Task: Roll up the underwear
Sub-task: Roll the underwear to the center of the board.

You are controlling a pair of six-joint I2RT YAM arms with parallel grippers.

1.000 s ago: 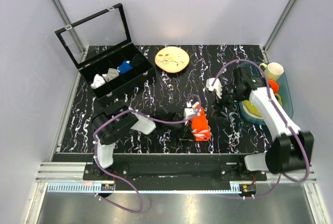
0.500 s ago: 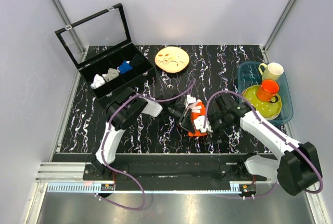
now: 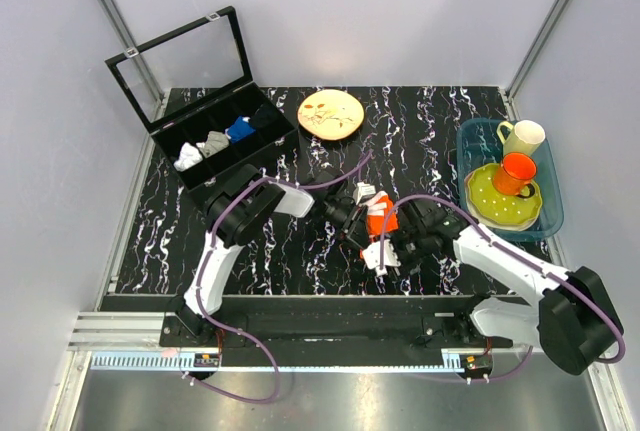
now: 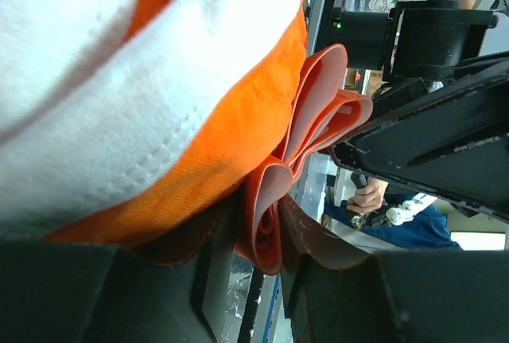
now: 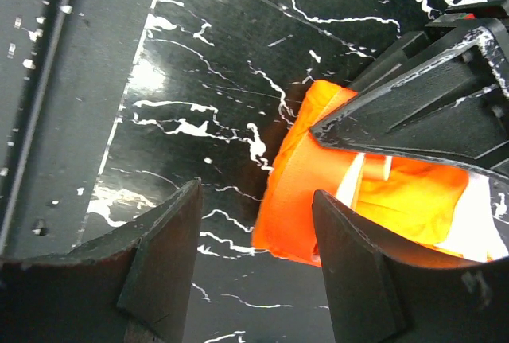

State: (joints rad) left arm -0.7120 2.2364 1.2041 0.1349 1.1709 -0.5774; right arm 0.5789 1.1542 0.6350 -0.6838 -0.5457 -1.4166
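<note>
The underwear point(image 3: 379, 222) is a rolled bright orange bundle with white edging, near the table's middle front. My left gripper point(image 3: 360, 221) is shut on it; in the left wrist view the orange folds point(image 4: 270, 216) are pinched between the two fingers. My right gripper point(image 3: 388, 249) is open, right at the bundle's near end. In the right wrist view the orange roll point(image 5: 306, 200) lies between the spread fingers, nearer the right finger point(image 5: 358, 271), and the left gripper's black finger covers its top.
A black compartment box point(image 3: 215, 146) with small rolled garments stands at the back left, lid raised. A patterned plate point(image 3: 331, 114) lies at the back. A blue tub point(image 3: 545, 206) with a green plate, orange cup and yellow cup stands at the right edge.
The right arm swung from beside the blue tub to the roll's near end. The left gripper carried the roll a little away from the front edge.
</note>
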